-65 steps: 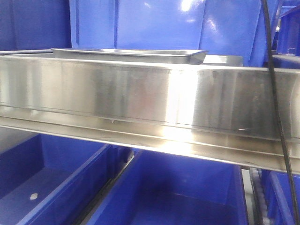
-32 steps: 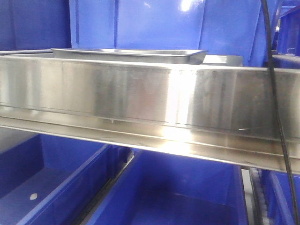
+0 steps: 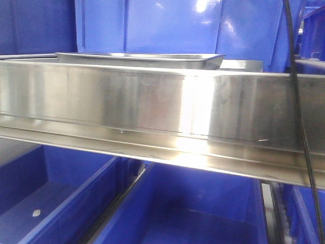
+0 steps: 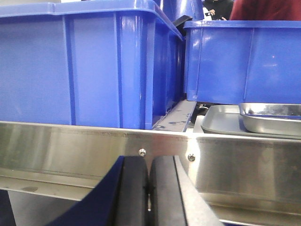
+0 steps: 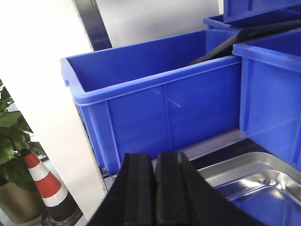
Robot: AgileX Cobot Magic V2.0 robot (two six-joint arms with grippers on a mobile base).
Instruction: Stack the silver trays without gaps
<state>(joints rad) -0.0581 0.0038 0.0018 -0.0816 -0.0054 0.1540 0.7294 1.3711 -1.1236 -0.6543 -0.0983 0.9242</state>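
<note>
**Both hands closed and empty, trays resting on the shelf**

From the front camera I saw one silver tray (image 3: 142, 59) lying flat on the shelf, just behind the long brushed-steel rail (image 3: 152, 101) that ran across the whole view. Only its side rim showed above the rail. Blue bins (image 3: 167, 25) stood behind it, and more blue bins (image 3: 61, 203) sat on the level below the rail. A black cable (image 3: 299, 112) hung down the right side of that view.

My left hand (image 4: 148, 188) had its two black pads pressed together with nothing between them. It sat low, in front of the steel rail (image 4: 94, 146). Beyond the rail, to the right, I saw a shiny tray (image 4: 270, 117) resting inside a wider, duller tray (image 4: 218, 123), its rim raised above the lower one. Two blue bins (image 4: 84, 66) stood behind them.

My right hand (image 5: 154, 193) was likewise pressed shut on nothing. Just past it, at the lower right, lay a mirror-bright tray (image 5: 244, 181) reflecting the blue around it. A large open blue bin (image 5: 155, 99) stood beside and behind that tray. Off to the left I saw a potted plant (image 5: 11, 141) and an orange-and-white cone (image 5: 44, 183) on the floor.
</note>
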